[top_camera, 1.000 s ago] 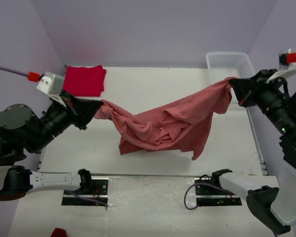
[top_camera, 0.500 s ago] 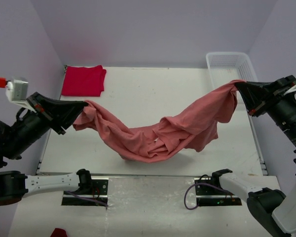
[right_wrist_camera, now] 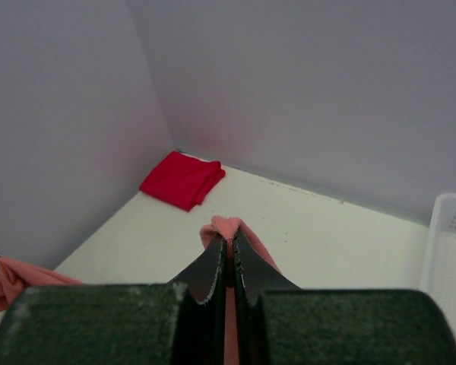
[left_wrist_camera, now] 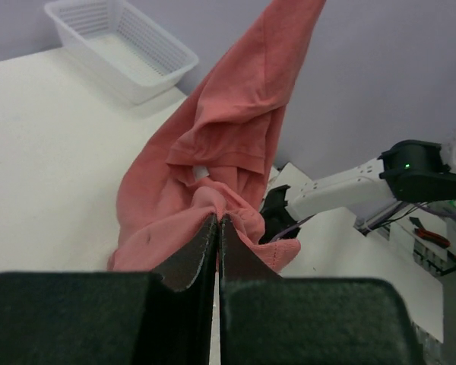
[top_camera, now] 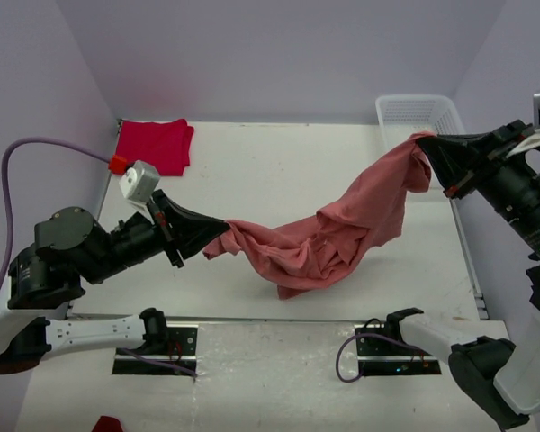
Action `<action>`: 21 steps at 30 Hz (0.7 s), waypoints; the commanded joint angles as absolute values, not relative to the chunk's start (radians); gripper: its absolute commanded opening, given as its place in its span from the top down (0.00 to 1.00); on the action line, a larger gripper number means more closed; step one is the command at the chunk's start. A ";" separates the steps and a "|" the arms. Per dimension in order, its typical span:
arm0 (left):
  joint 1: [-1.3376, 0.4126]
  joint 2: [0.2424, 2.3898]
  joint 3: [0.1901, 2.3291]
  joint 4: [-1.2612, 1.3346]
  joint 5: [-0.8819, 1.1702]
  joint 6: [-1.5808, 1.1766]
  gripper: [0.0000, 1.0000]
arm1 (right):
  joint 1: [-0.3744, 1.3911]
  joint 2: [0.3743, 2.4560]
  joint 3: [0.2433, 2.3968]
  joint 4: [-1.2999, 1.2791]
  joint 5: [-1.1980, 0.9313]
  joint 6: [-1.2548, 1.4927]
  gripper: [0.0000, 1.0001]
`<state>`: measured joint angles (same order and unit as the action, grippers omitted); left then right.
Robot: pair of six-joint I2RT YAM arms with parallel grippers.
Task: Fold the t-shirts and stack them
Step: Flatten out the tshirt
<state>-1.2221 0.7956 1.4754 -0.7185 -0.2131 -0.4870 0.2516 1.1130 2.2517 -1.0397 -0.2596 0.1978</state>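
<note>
Couldn't tell which parts of the pink t-shirt (top_camera: pixel 328 243) the left gripper (left_wrist_camera: pixel 217 218) and right gripper (right_wrist_camera: pixel 229 240) pinched; they were buried between clamped jaws. In the right wrist view the basket (right_wrist_camera: pixel 450 251) was cropped. A small red scrap (top_camera: pixel 106 424) at the top view's bottom edge was cropped, unidentifiable.

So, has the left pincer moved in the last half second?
Yes. The left pincer, shut on the pink t-shirt, swung right; its tip now sits past the folded red t-shirt's right edge.

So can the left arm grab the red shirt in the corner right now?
Probably not yet. The left gripper is shut on the pink shirt, so it is busy. The red shirt lies nearby with nothing between them; it would have to let go first.
</note>
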 commanded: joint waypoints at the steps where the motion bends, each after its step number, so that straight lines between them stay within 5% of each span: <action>1: -1.216 0.744 1.489 -0.568 -0.124 -0.480 1.00 | 0.255 1.055 2.301 -0.930 -0.342 0.173 1.00; 5: -1.216 0.718 1.489 -0.616 -0.218 -0.495 1.00 | 0.253 1.112 2.307 -0.896 -0.394 0.181 1.00; 11: -1.218 0.804 1.578 -0.951 -0.808 -0.589 1.00 | 0.305 1.295 2.151 -0.678 -0.428 0.204 1.00; 18: -1.218 0.928 1.655 -1.185 -1.182 -0.706 1.00 | 0.396 1.821 2.599 -0.716 -0.472 0.172 1.00; 21: -1.213 1.037 1.712 -1.307 -1.218 -0.810 1.00 | 0.393 1.960 2.562 -0.637 -0.514 0.208 1.00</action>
<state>-1.2190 0.9649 1.6485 -1.1450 -1.0283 -0.6807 0.3935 1.8698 2.5584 -0.6895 -0.4469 0.1829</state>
